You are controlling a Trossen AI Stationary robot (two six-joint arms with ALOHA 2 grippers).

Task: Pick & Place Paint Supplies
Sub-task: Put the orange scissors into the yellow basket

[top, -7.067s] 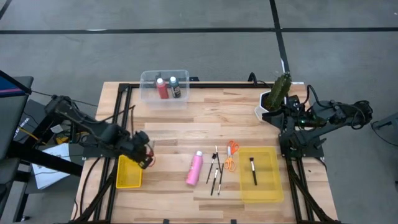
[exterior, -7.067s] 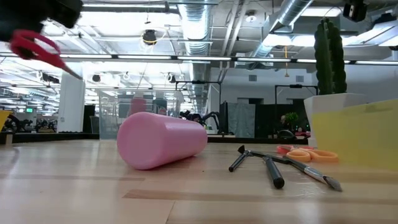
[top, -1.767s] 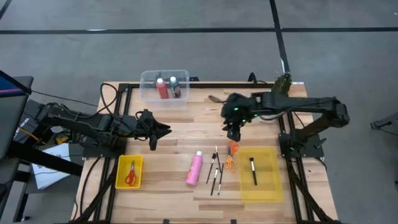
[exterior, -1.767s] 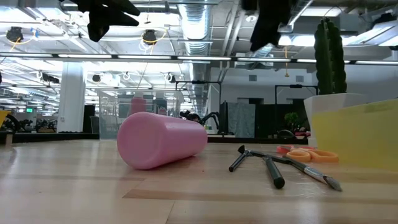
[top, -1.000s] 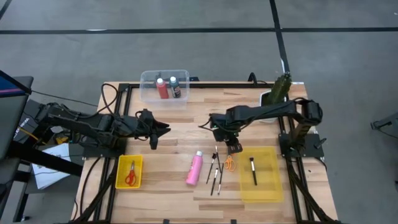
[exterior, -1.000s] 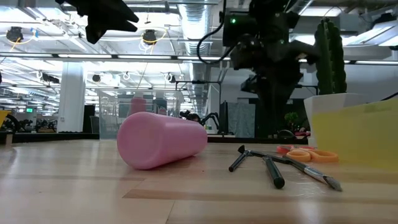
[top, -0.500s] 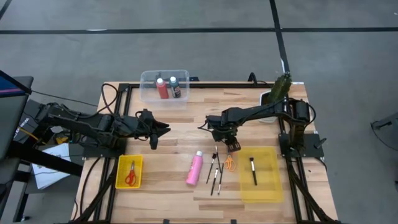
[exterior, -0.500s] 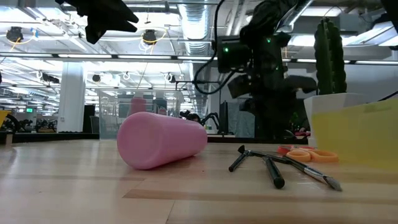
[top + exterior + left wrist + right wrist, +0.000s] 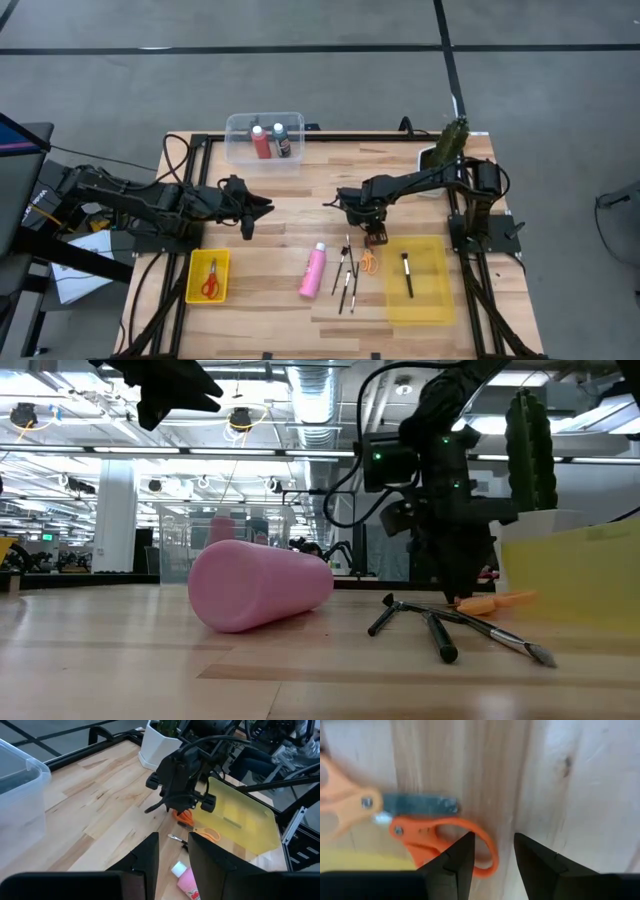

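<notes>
— Why is your left gripper [image 9: 262, 208] parked so far from the work?
— It hovers, fingers slightly spread, empty.
— And your right gripper [image 9: 490, 851]?
— Parted, straddling the orange-handled scissors [image 9: 442, 832] directly beneath, beside the brushes [image 9: 345, 275], probably to pinch a loop.

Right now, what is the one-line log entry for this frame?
right gripper: fingers open, down at orange-handled scissors | left gripper: waiting mid-table, open | red-handled scissors: in small yellow bin
</notes>
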